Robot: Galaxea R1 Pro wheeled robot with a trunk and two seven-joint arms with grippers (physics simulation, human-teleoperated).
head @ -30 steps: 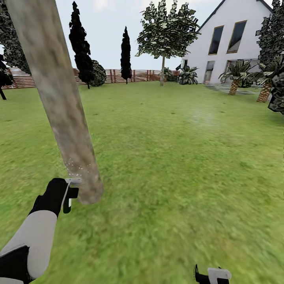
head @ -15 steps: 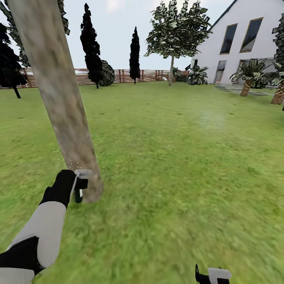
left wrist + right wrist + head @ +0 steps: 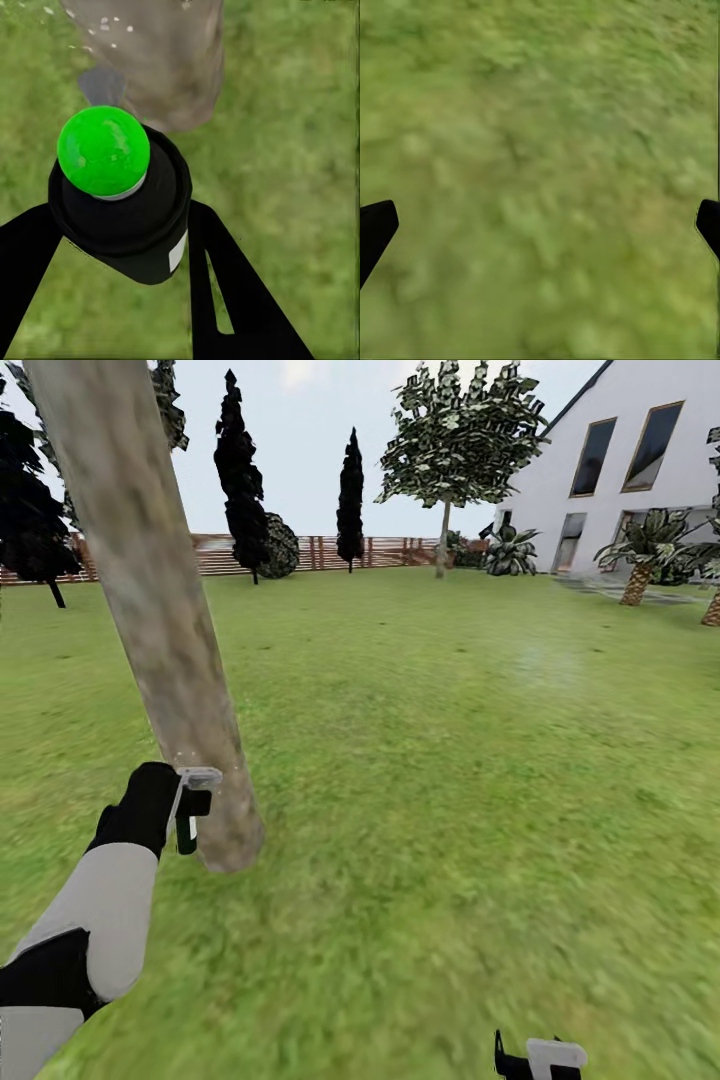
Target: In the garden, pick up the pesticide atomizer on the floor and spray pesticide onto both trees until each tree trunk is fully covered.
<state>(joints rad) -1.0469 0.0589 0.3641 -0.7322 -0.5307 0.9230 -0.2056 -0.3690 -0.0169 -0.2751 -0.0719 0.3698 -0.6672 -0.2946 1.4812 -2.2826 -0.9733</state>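
Spraying low on tree trunk [image 3: 160, 630] | left gripper [image 3: 120, 247] clamped on pesticide atomizer [image 3: 124, 214], nozzle just beside trunk base on lawn [image 3: 450, 760] | right gripper [image 3: 540, 225] spread wide, empty | judgement: sweep upward, around trunk for full cover.

A white house [image 3: 640, 470] with tall dark windows [image 3: 593, 457] stands at the far right corner of the lawn. Two striped palm-like plants [image 3: 645, 555] grow in front of it, with a spiky dark bush [image 3: 511, 550] near its left corner. Along the lawn's far edge, narrow black-foliaged trees [image 3: 240, 475] rise before the fence, one [image 3: 351, 495] further right and another [image 3: 35, 510] at the left edge. A rounded dark bush [image 3: 280, 546] sits beside the tallest of them. Above hangs a pale, hazy sky [image 3: 300, 420].
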